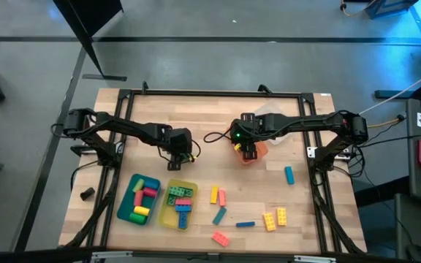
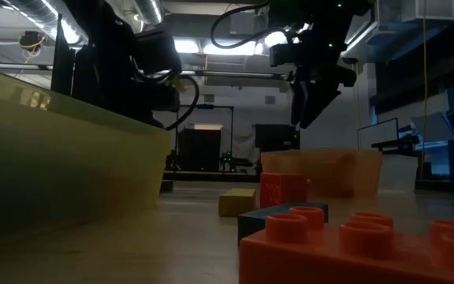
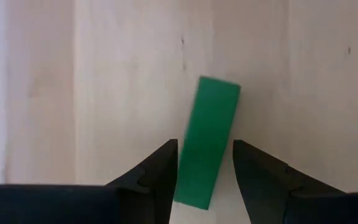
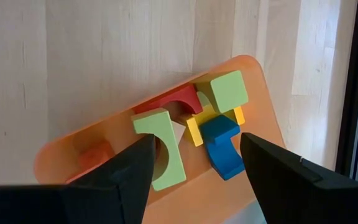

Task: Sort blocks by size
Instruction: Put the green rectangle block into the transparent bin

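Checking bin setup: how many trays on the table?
3: teal tray and yellow tray side by side, orange tray under right claw. Possibly a clear one beyond it.

A pale wooden bench (image 1: pixel 218 131) with a black frame stands on a grey floor (image 1: pixel 28 95). On it lie a teal tray (image 1: pixel 128 207) and a yellow tray (image 1: pixel 165 211) side by side near the front edge, and an orange tray (image 4: pixel 61 155) farther back, well apart from them.

The green block's (image 3: pixel 207 142) lower end is visible between fingers (image 3: pixel 160 171); the orange tray (image 1: pixel 259 152) is mostly covered by the right gripper (image 1: pixel 248 150).
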Tool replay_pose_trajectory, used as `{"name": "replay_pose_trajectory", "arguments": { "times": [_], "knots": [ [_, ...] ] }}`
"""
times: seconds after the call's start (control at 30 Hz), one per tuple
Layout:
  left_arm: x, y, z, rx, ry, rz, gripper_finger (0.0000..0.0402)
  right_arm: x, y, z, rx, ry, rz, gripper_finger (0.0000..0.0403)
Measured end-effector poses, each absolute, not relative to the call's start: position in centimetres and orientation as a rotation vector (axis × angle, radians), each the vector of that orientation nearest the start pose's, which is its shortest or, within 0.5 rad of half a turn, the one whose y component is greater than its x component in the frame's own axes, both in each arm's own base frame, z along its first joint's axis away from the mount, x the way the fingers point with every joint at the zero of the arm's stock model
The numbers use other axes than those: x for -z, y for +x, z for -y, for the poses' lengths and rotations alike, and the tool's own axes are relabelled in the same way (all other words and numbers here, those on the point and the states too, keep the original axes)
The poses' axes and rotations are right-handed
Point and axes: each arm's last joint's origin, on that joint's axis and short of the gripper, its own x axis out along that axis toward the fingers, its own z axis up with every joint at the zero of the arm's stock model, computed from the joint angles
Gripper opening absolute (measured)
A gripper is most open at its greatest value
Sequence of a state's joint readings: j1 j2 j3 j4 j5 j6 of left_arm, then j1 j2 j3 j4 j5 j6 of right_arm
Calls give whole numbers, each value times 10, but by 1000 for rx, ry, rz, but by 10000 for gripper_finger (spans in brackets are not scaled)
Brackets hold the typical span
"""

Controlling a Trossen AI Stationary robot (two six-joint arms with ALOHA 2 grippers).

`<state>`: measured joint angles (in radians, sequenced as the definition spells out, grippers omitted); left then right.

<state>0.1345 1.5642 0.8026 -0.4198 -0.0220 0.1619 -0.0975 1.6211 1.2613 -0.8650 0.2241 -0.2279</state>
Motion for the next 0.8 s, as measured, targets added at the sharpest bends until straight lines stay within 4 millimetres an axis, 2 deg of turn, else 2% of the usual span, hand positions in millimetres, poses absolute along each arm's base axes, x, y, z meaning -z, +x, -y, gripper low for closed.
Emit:
{"name": "replay_pose_trajectory", "arguments": {
  "times": [0.5, 0.6, 0.7, 0.8],
  "knots": [
    [-129, 265, -37, -29, 69, -1246, 145, -249, 314, 37, 138, -274, -1259, 237],
    [-129, 266, -38, -51, 47, -1234, 135, -259, 315, 37, 134, -272, -1262, 237],
    [-132, 268, -39, -70, 23, -1224, 108, -274, 315, 37, 130, -270, -1266, 237],
    [-135, 272, -41, -84, -65, -1199, 86, -291, 313, 37, 127, -282, -1240, 237]
  ]
}}
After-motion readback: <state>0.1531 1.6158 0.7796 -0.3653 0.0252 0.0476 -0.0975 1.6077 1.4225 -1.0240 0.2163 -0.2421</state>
